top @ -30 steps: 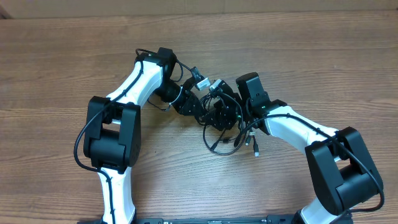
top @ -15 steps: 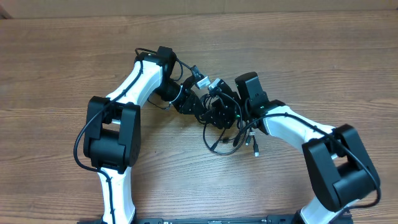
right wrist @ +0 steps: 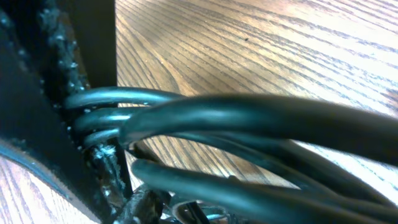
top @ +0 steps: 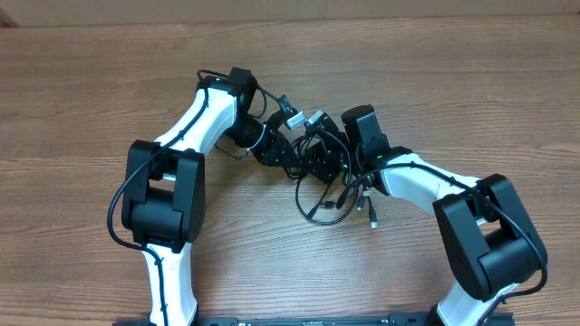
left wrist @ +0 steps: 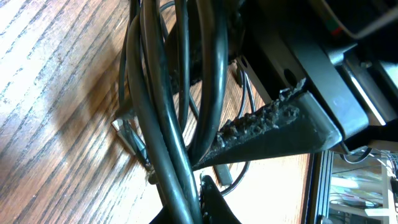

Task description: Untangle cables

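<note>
Cables [left wrist: 211,62] in tangle at middle of table [top: 453,81], between both arms. Left gripper [top: 292,156] pinching cables, as before. Right gripper [top: 328,163], wider second ago, now pressed onto same bundle; right elbow shifted left.

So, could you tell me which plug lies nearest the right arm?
The silvery plug on bare table beside the right arm; the other ends lie farther left.

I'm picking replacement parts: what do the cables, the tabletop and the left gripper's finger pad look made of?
Cables: black rubbery or plastic jacket, smooth with soft sheen.
Table: wood or wood-look laminate, grain lines visible; which, unclear.
Left gripper's finger pad: black, rough, crumbly-looking, perhaps worn rubber or foam.
</note>
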`<state>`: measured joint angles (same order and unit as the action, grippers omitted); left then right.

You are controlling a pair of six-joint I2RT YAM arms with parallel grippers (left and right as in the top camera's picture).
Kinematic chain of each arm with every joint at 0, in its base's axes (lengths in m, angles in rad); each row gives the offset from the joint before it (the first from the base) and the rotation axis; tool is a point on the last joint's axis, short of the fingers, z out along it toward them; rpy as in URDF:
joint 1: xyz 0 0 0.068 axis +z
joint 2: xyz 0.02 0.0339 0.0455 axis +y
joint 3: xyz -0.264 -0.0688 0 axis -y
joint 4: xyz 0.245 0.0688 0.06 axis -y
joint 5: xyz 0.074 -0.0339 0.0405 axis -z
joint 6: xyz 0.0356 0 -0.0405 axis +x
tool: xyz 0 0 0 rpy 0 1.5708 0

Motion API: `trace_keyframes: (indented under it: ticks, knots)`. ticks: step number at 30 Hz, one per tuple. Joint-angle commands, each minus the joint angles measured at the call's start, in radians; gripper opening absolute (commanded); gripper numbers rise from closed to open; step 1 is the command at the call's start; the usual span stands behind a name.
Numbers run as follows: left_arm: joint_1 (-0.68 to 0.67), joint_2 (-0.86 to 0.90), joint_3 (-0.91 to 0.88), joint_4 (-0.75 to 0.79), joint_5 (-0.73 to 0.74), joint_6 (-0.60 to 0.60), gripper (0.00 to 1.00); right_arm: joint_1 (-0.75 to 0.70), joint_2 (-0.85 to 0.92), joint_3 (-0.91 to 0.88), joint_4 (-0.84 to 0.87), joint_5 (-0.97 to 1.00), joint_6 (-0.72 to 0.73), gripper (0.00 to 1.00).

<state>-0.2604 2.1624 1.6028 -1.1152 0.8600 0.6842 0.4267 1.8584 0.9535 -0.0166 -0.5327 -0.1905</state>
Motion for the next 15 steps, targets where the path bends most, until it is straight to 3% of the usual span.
trace_keyframes:
  ticks: [1, 7, 15]
  knots:
    - [0.0, 0.008, 0.016, -0.003, 0.024, 0.015, 0.07, 0.0, 0.003, 0.001, 0.005, -0.027, 0.056, 0.21]
    - [0.002, 0.008, 0.017, -0.002, 0.019, 0.008, 0.1, -0.002, 0.003, 0.001, 0.004, -0.027, 0.113, 0.04]
    - [0.053, 0.008, 0.017, 0.028, 0.008, -0.064, 0.09, -0.018, -0.013, 0.004, 0.003, -0.1, 0.276, 0.04]
